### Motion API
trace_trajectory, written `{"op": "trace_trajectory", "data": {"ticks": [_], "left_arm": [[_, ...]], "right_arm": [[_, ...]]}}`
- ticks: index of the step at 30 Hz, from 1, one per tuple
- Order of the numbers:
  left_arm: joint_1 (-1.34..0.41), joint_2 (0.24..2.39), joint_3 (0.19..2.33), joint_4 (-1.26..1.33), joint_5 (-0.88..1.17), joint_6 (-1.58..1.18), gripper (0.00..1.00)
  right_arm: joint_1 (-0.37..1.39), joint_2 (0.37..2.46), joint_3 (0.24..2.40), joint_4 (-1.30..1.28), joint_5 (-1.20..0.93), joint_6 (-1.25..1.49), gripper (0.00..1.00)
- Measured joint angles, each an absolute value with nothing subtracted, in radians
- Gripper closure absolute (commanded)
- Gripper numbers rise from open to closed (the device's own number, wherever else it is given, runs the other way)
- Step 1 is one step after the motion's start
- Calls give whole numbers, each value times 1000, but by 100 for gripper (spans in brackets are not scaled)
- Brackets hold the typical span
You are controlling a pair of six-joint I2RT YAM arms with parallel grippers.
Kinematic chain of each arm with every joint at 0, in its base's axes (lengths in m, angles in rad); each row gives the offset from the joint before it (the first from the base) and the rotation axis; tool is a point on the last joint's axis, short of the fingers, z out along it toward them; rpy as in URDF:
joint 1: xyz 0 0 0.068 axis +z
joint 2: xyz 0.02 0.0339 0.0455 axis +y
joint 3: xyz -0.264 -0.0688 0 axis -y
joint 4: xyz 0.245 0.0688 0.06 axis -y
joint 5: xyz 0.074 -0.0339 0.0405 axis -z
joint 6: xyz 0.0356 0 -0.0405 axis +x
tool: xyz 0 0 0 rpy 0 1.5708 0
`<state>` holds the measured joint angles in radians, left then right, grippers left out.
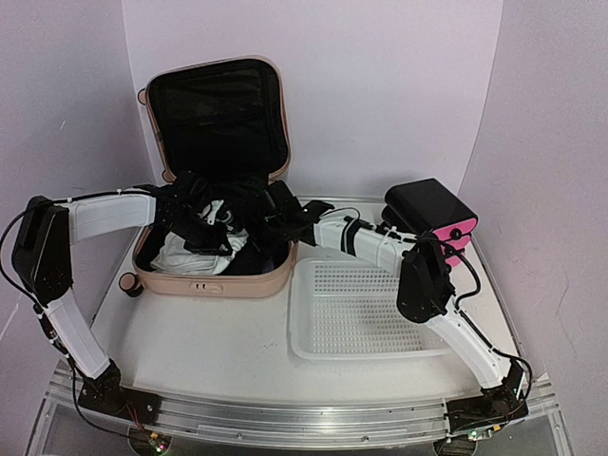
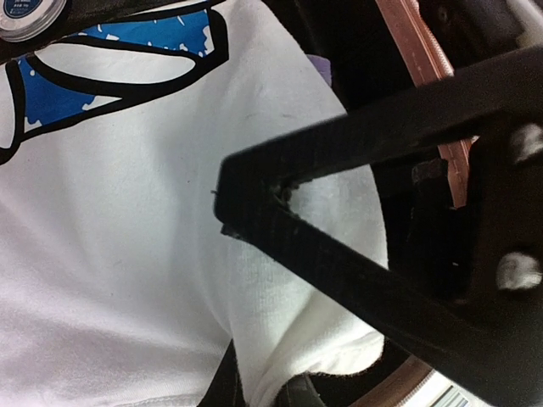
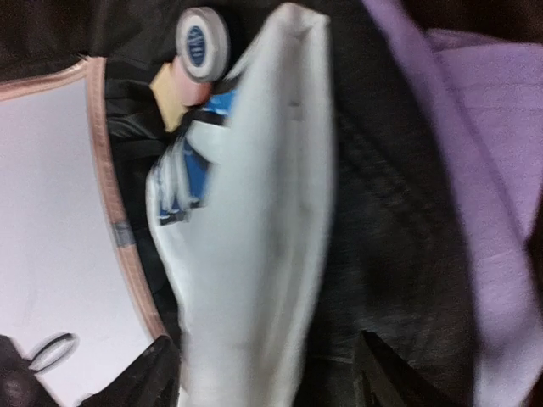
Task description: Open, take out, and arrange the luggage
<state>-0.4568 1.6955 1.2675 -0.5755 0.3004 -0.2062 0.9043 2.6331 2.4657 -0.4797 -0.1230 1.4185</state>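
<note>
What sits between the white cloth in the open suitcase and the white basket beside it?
The left hand pinches the white cloth inside the luggage. Toward the basket, the luggage's side wall rises in the way, and the right arm reaches across that wall into the case. Nothing else visible blocks the path.

At the back left of the table (image 1: 209,342), the luggage (image 1: 217,275) lying open, lid upright behind the base, with a garment (image 1: 195,255) in the base and a small round tin (image 3: 202,41) beside the garment's edge. Just to the right of the luggage, a basket (image 1: 366,318) flat on the table, and behind the basket, at the back right, a drawer box (image 1: 432,209). Inside the luggage base, at the garment, the left gripper (image 2: 222,203) in from the left and the right gripper (image 1: 271,226) in from the right, near each other.
</note>
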Motion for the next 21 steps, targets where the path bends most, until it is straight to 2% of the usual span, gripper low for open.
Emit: {"op": "trace_trajectory", "data": {"ticks": [5,10,14,17,19,21], "left_arm": [[-457,1695,1267,-575,307,-207,100],[-456,1688,1260,-575,313,-207,100],[-456,1685,1256,-574,318,-208,100],[-456,1685,1254,-574,322,-209,100],[-456,1685,1252,-574,323,-209,100],[-456,1685,1246,-574,329,-209,96]], "right_arm": [[908,2656,2513,-432,-134,1473,40],[916,2685,2517,-397,-134,1516,36],[922,2711,2517,-390,-133,1528,39],[924,2724,2517,-382,-130,1538,49],[926,2729,2518,-373,-129,1544,63],[926,2730,2518,-360,-126,1545,77]]}}
